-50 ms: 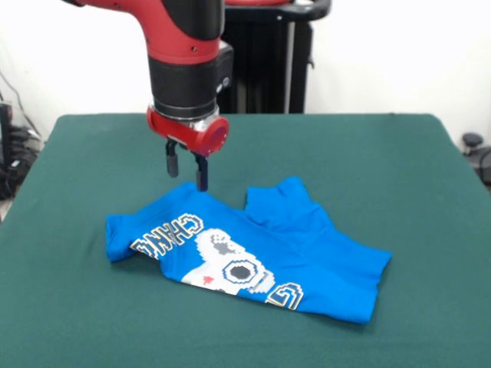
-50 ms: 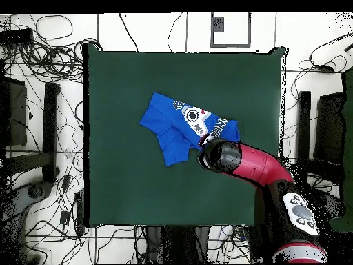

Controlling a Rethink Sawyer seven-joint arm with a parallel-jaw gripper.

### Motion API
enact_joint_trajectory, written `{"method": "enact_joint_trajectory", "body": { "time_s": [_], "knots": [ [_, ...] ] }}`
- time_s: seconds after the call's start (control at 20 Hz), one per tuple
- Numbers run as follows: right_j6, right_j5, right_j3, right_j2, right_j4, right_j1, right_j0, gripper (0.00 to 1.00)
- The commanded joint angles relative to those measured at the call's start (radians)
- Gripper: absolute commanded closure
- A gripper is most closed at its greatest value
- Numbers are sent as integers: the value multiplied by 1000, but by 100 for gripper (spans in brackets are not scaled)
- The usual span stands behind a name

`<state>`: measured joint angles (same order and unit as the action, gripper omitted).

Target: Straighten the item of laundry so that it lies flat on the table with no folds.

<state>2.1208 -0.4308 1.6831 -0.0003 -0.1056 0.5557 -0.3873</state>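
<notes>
The table [image 1: 399, 192], covered in dark green felt-like cloth, fills most of the front view and is far bigger than anything on it. In the overhead view it sits among tangled cables on a pale floor.

The red and black arm [image 2: 258, 165] is next in bulk. Seen from above it reaches in from about 5 o'clock toward the middle of the table, its round black wrist covering the shirt's edge at about 4 o'clock. In the front view it drops in from 11 o'clock and ends in a red collar.

The item of laundry [image 1: 253, 253] — a bright blue T-shirt — lies crumpled near the table's middle, graphic side up. The white, black and grey pixel picture and lettering run slantwise across it, partly bent by folds. In the front view a sleeve or corner is doubled back at the shirt's 12 o'clock edge, and the hem at 4 o'clock is rumpled; the cloth is clearly not flat. From above, a plain blue flap sticks out toward 6 o'clock.

The gripper [image 1: 186, 170] hangs just over the shirt's edge at about 11 o'clock in the front view. Its two dark fingers [image 1: 172, 159] stand parted with a gap between them — released, grasping nothing. Whether the lower tip touches the cloth I cannot tell.
</notes>
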Motion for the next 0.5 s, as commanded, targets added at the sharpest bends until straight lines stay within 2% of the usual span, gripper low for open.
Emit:
{"method": "enact_joint_trajectory", "body": {
  "time_s": [0.05, 0.5],
  "knots": [
    [134, 53, -32, 37, 36, -50, 21, 0],
    [119, 75, -23, 39, 22, -57, 13, 0]
  ]
}}
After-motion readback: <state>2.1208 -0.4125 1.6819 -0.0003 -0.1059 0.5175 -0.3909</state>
